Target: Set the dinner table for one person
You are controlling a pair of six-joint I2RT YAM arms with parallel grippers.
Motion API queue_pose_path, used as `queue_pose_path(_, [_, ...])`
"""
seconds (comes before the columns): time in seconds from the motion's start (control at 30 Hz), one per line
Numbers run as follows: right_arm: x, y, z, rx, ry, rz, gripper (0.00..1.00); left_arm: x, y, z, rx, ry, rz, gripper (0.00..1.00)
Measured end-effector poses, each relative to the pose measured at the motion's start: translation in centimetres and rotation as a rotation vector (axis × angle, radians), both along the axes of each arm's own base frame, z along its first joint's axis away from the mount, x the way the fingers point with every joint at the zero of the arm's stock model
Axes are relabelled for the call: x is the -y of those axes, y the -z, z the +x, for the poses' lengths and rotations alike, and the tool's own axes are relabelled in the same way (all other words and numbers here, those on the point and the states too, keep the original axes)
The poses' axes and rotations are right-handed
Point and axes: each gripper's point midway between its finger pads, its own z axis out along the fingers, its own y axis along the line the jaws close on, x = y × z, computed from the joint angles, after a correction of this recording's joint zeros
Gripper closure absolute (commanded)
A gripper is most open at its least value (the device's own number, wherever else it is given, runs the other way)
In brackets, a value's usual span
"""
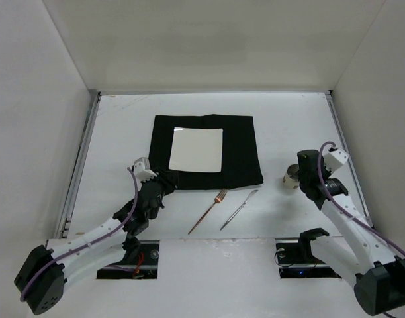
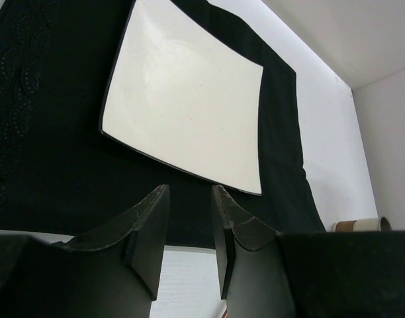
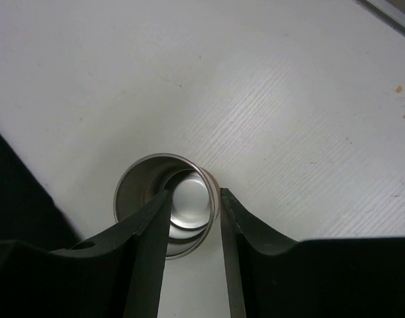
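On the white dinner table [image 1: 123, 146] lies a black mat [image 1: 242, 159] with a square white plate [image 1: 197, 148] on it. A copper fork [image 1: 212, 209] and a silver knife [image 1: 240, 207] lie side by side on the table just in front of the mat. My left gripper [image 2: 190, 192] hovers open over the mat's [image 2: 50, 146] near edge, short of the plate [image 2: 182, 99], with nothing between its fingers. To the right of the mat stands a steel cup [image 3: 133, 192]. My right gripper [image 3: 194, 192] is open astride its rim, one finger inside and one outside, with a small gap showing.
Thin metal rails [image 1: 80, 165] run along both side edges of the table. White walls enclose the left, back and right. Both arm bases sit at the near edge, each with a dark opening beside it.
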Motion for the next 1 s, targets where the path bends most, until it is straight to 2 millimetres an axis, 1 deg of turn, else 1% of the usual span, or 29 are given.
queue_pose_path(0.13, [-0.2, 2.0, -0.1, -0.058, -0.018, -0.003, 0.61, 0.3, 0.1, -0.2, -0.001, 0.009, 0.004, 0.70])
queue_pose_path(0.2, [0.1, 2.8, -0.4, -0.077, -0.007, 0.000, 0.62, 0.5, 0.2, -0.3, -0.002, 0.019, 0.008, 0.71])
queue_pose_path(0.3, [0.6, 3.5, -0.6, -0.086, 0.009, 0.009, 0.64, 1.2, 0.4, -0.6, -0.006, 0.041, 0.017, 0.77])
queue_pose_path(0.4, [0.5, 4.0, -0.5, -0.085, 0.003, 0.019, 0.68, 2.3, 0.3, -1.2, 0.004, 0.082, 0.016, 0.80])
queue_pose_path(0.5, [0.2, 4.5, -0.3, -0.084, -0.010, 0.031, 0.74, 3.2, 0.0, -1.5, 0.021, 0.115, 0.012, 0.79])
queue_pose_path(0.63, [0.0, 5.3, 0.1, -0.098, -0.025, 0.039, 0.87, 3.6, 0.3, -1.8, 0.024, 0.129, 0.023, 0.77])
queue_pose_path(0.73, [0.0, 5.1, 0.3, -0.090, -0.030, 0.036, 0.91, 3.7, 0.7, -1.7, 0.019, 0.129, 0.035, 0.76])
queue_pose_path(0.83, [-0.1, 4.4, 0.7, -0.080, -0.044, 0.025, 0.92, 3.7, 1.2, -1.6, 0.009, 0.127, 0.050, 0.75])
queue_pose_path(0.9, [-0.4, 3.2, 1.4, -0.062, -0.060, 0.018, 0.92, 3.7, 1.5, -1.6, 0.005, 0.126, 0.059, 0.74])
queue_pose_path(1.0, [-2.2, 0.0, 3.9, -0.021, -0.124, 0.006, 0.91, 3.8, 2.0, -1.5, -0.005, 0.128, 0.076, 0.73])
